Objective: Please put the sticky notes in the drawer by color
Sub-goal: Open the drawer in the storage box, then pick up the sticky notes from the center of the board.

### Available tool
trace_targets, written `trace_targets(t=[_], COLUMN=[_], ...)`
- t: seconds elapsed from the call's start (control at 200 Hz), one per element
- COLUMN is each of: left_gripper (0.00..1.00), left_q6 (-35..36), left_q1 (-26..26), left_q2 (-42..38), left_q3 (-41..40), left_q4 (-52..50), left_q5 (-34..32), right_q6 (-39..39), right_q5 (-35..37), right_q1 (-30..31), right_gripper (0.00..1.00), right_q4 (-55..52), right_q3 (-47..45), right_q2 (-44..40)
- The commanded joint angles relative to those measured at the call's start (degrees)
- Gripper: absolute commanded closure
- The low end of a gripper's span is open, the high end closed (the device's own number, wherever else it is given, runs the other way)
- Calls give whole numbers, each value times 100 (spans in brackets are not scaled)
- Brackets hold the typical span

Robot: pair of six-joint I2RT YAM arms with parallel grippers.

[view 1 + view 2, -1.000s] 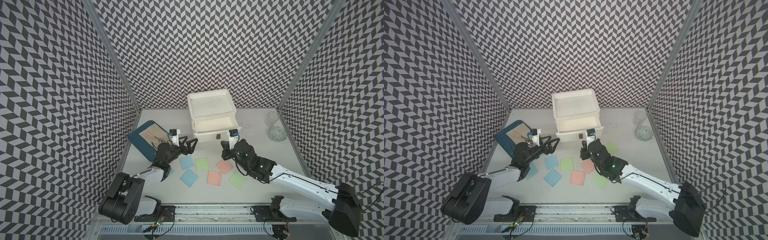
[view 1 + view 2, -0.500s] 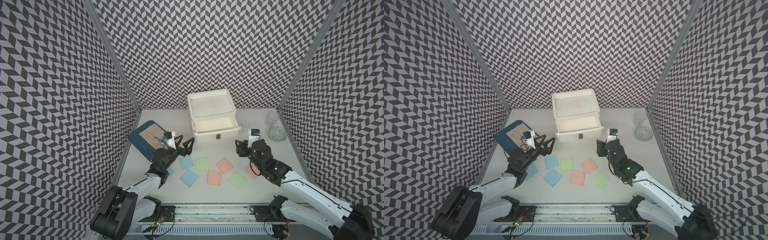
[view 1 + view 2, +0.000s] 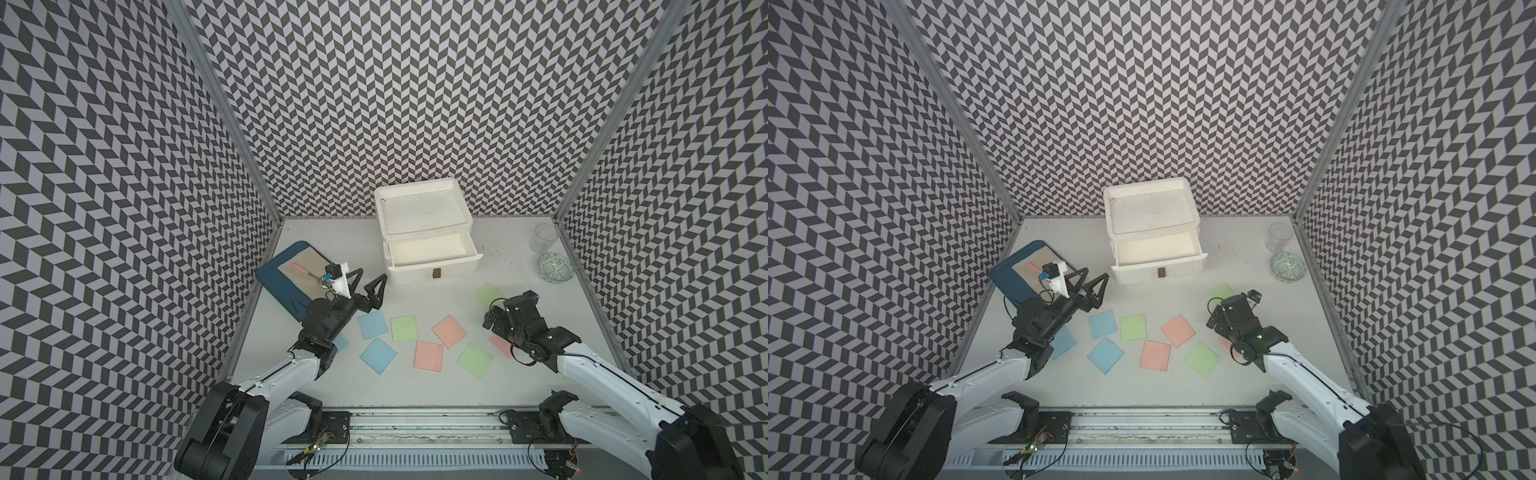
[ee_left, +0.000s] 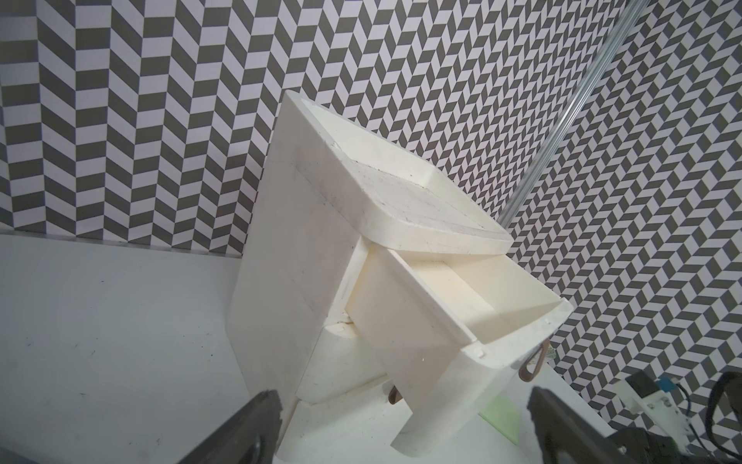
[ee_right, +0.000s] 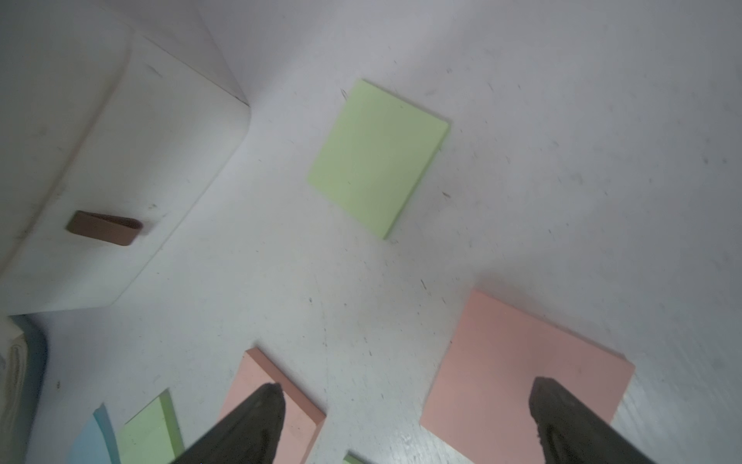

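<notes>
Right wrist view showed a pink note (image 5: 522, 361) flat on the table (image 5: 562, 140), under one finger (image 5: 570, 422) of the right gripper (image 5: 407, 387). Its jaws stood wide apart and empty, and the other finger hung over a second pink note (image 5: 277, 401). How high the tips stood above the paper could not be told.

In a top view all nine notes (image 3: 404, 328) lay on the table in front of the drawer box (image 3: 419, 208): three blue, three green, three pink, none put away yet. The top drawer (image 3: 430, 251) stood pulled out and empty; the two below looked shut. The left gripper (image 3: 371, 276), also spread and empty, hung raised between the tray (image 3: 274, 282) and the box.

The step was probably the pick of that pink note. Done well, the jaws would bracket one note only. One finger would land just outside an edge, and a light press while closing would buckle the thin sheet up between the pads. A straight pinch from above would likely slide off. The lift had to clear the drawer's front wall, with the release well inside, and that drawer kept for pink alone.
</notes>
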Motion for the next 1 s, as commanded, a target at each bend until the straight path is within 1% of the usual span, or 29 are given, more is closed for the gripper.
trace_targets(t=[0.0,0.17,0.305,0.361,0.511,0.681,0.756,0.856,0.926,0.991], left_gripper=[1,0,0,0,0,0,0,0,0,1], left_q6=[154,206,238,242,278,295,295,295,295,295], left_q1=[-69,-154,-191,-191,-202,-200,-203,-202,-198,-203], left_q2=[-184,-190,-220,-242,-312,-373,-393,-430,-472,-471], left_q3=[-73,-48,-3,12,14,11,-9,-23,-12,-12], left_q4=[-83,-99,-138,-141,-198,-233,-207,-250,-268,-260], left_q5=[-161,-207,-229,-228,-233,-261,-289,-318,-315,-320], right_q6=[640,838,744,618,150,17,-26,-17,-67,-149], right_q5=[75,605,562,497,167,-375,-453,-456,-452,-496], right_q1=[-34,-46,-114,-145,-263,-384,-435,-532,-626,-677], right_gripper=[0,0,0,1,1,1,1,2,3,7], right_q4=[-559,-1140,-1343,-1283,-970,-697,-687,-637,-605,-554], right_q3=[38,247,435,481,737,673,564,360,259,225], right_q2=[-42,-258,0,219,1132,1706,1832,1761,1705,1699])
